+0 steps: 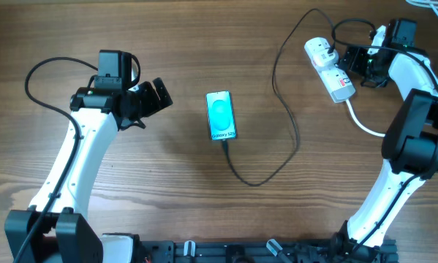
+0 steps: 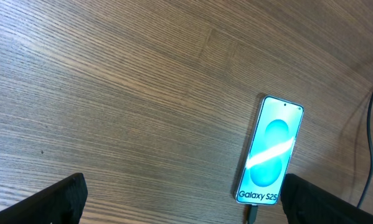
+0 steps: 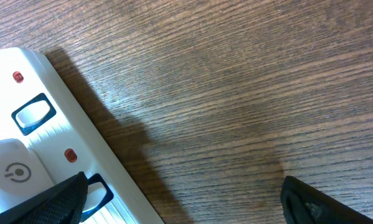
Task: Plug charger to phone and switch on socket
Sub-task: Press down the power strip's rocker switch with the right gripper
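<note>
On my table [image 1: 167, 197] the phone [image 1: 221, 115] lies at the middle, my left gripper [image 1: 157, 96] well to its left, the charger [image 1: 297, 140] meeting its near end and looping right and back to the socket [image 1: 328, 64] at the far right, just beside my right gripper [image 1: 352, 66].

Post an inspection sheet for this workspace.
Surface: wood-grain table, flat.
Job's things: phone lying flat, screen lit; charger cable meets its bottom edge, seating unclear; power strip at the top right, switch state unclear.
Clutter: nothing seen.
Tools: left tool open, apart from the phone; right tool open, at the power strip, holding nothing.
Cables: charger cable loops across the table; white cord leaves the power strip.
Surroundings: nothing seen beyond the table.
</note>
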